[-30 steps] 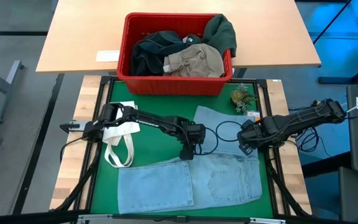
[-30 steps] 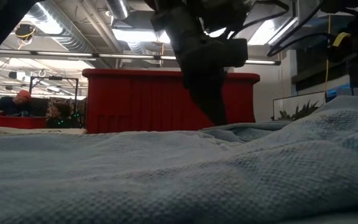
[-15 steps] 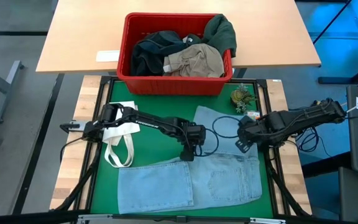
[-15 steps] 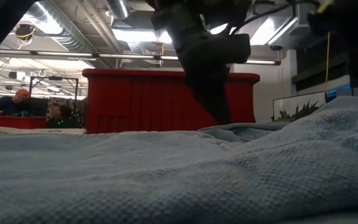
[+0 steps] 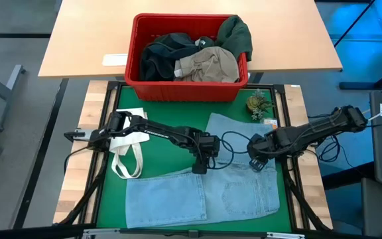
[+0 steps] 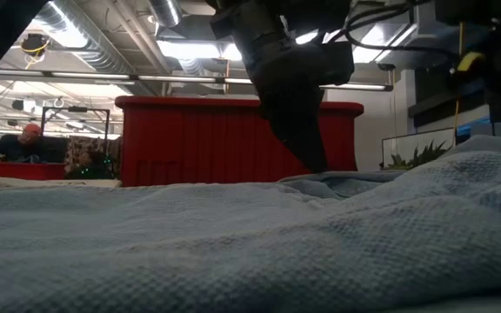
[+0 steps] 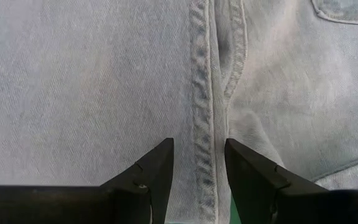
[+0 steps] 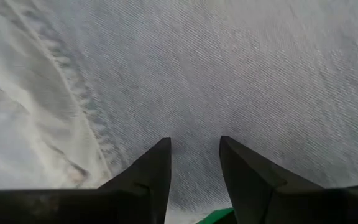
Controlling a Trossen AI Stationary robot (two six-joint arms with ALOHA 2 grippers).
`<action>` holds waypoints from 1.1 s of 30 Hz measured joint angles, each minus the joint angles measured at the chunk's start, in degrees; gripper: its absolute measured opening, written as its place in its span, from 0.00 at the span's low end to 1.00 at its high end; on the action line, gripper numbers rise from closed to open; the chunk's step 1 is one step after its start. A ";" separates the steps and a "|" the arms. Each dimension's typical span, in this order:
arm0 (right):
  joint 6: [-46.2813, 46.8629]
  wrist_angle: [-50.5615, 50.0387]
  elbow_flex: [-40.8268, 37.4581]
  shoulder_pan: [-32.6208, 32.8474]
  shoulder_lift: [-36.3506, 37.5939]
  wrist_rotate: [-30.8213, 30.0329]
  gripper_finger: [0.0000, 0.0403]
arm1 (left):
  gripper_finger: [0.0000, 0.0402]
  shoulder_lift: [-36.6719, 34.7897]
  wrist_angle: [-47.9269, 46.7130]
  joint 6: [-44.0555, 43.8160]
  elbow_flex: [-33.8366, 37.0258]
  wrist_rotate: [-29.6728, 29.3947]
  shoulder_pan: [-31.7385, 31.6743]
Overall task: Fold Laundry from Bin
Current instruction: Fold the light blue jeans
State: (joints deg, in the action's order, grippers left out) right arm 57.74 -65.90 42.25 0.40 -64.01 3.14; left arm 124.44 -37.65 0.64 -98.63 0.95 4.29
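Jeans [image 5: 204,189] lie flat under both lowered grippers, left [image 7: 197,163] and right [image 8: 194,160], fingers narrowly parted.

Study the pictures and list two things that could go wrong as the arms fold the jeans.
1. The left gripper, jaws open astride a seam of the light blue denim jeans, may close on only one layer, so the fold drags unevenly.
2. The arms' own black cables looping above the denim between them could snag the right gripper as it lifts.
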 joint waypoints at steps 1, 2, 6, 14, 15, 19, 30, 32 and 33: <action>0.00 0.04 -0.58 0.00 0.00 0.02 0.34 | 0.35 0.00 0.00 0.00 0.00 0.02 0.00; 0.00 0.06 -1.07 0.00 0.00 0.04 0.34 | 0.35 0.00 -0.02 -0.01 0.00 0.02 0.00; 0.00 0.08 -2.26 0.00 0.00 0.08 0.34 | 0.35 0.02 0.02 -0.24 0.00 -0.04 0.21; 0.19 1.75 -5.15 0.00 0.00 -0.10 0.34 | 0.35 4.06 1.58 -0.07 0.00 -0.04 0.72; 0.28 1.95 -5.37 0.00 0.00 -0.07 0.34 | 0.35 4.56 1.62 -0.07 0.00 -0.07 0.72; 0.26 2.25 -6.02 -0.04 -0.02 0.10 0.34 | 0.35 5.46 1.58 -0.09 -0.15 0.03 0.72; -3.29 -1.29 1.28 -0.04 0.15 2.81 0.34 | 0.35 3.31 -4.63 -2.45 -5.25 0.10 -0.28; -4.56 -3.69 4.56 -0.04 0.22 1.26 0.34 | 0.35 2.97 -5.54 -2.45 -7.18 0.09 -0.76; -5.31 -4.43 6.40 -0.04 0.20 -0.07 0.34 | 0.35 2.91 -5.71 -2.44 -8.22 0.09 -1.04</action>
State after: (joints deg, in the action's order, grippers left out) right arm 52.42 -70.33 48.65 0.36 -63.81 3.07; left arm 127.35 -43.35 -1.79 -106.85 1.04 3.26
